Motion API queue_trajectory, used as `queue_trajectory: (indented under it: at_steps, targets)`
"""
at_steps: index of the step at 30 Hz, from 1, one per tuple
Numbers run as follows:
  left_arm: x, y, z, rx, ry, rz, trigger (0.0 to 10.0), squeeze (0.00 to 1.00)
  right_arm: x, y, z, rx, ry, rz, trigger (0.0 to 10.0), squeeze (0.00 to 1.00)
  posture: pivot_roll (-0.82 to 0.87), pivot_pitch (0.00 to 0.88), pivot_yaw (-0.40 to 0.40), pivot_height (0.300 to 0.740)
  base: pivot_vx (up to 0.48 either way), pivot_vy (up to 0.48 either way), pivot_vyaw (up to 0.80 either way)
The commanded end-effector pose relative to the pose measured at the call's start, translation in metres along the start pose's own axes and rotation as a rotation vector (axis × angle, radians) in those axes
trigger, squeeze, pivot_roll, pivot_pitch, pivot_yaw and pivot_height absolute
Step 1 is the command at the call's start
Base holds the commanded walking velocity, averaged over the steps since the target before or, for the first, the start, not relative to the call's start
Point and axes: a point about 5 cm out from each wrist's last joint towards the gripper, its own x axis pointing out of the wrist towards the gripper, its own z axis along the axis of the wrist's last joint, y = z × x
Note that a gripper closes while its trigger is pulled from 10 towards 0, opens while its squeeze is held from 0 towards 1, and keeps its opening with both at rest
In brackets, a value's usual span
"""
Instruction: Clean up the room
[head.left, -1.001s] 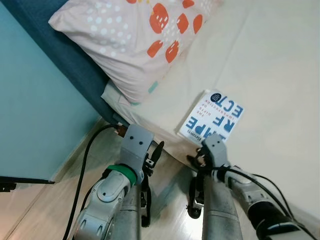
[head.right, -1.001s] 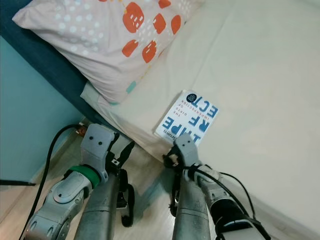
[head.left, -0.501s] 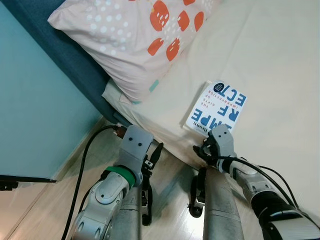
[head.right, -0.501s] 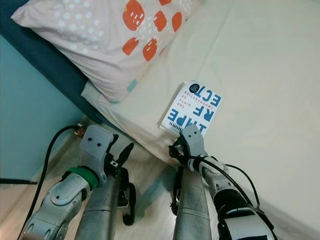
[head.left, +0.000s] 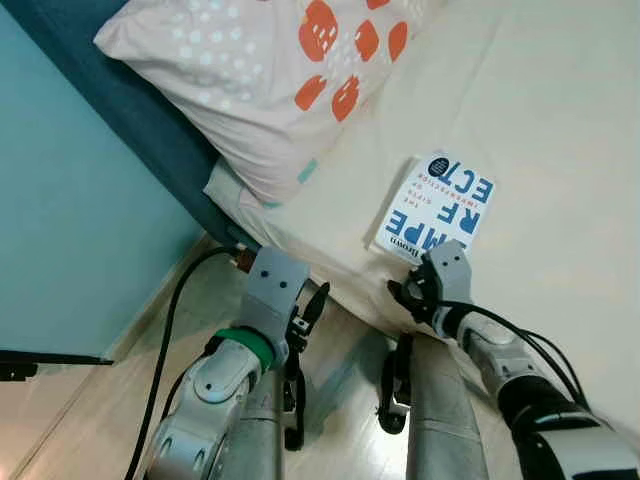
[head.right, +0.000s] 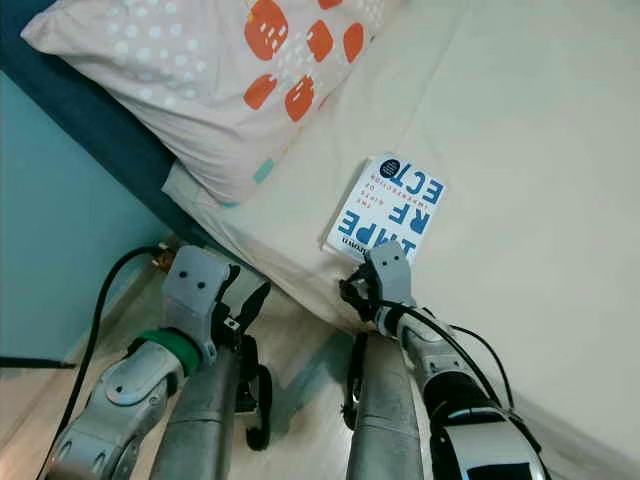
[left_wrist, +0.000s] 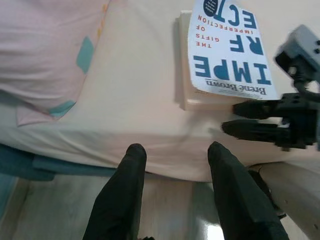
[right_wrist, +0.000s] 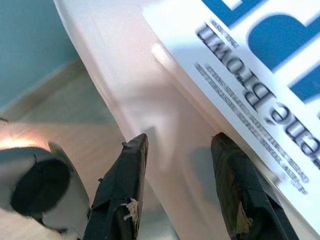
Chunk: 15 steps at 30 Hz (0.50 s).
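A white book with big blue letters lies flat on the cream bed sheet, close to the mattress edge. My right gripper is open and sits at the mattress edge, just short of the book's near edge. In the right wrist view its two black fingers stand apart, with the book just beyond them and nothing between them. My left gripper is open and hangs higher, over the floor beside the bed. It faces the mattress side.
A pale pillow with orange patches lies at the head of the bed against a dark blue headboard. A teal wall stands to the left. Wood floor lies below, with a black cable running along my left arm.
My right gripper has reached forward to the book's near edge. The book has slid a little farther onto the bed and turned slightly. The left arm has barely moved.
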Motion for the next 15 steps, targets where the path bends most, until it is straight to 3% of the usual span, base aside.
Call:
queue_trajectory:
  at_steps: [1,11,15]
  targets:
    - [-0.002,-0.002,-0.010,-0.006,0.037,-0.005,10.0,0.00,-0.003,0.001,-0.009,0.022,0.022,-0.022,10.0,0.00,0.17,0.283,0.128,0.630,0.000,0.000,0.00]
    - [0.004,0.001,-0.008,0.001,0.019,0.009,10.0,0.00,0.006,0.003,-0.001,0.035,0.021,-0.073,10.0,0.00,0.17,0.236,0.107,0.630,0.000,0.000,0.00]
    - [0.014,0.004,-0.008,0.007,0.000,0.024,10.0,0.00,0.006,-0.001,0.004,0.039,-0.009,-0.076,10.0,0.00,0.14,0.196,0.087,0.630,0.000,0.000,0.00]
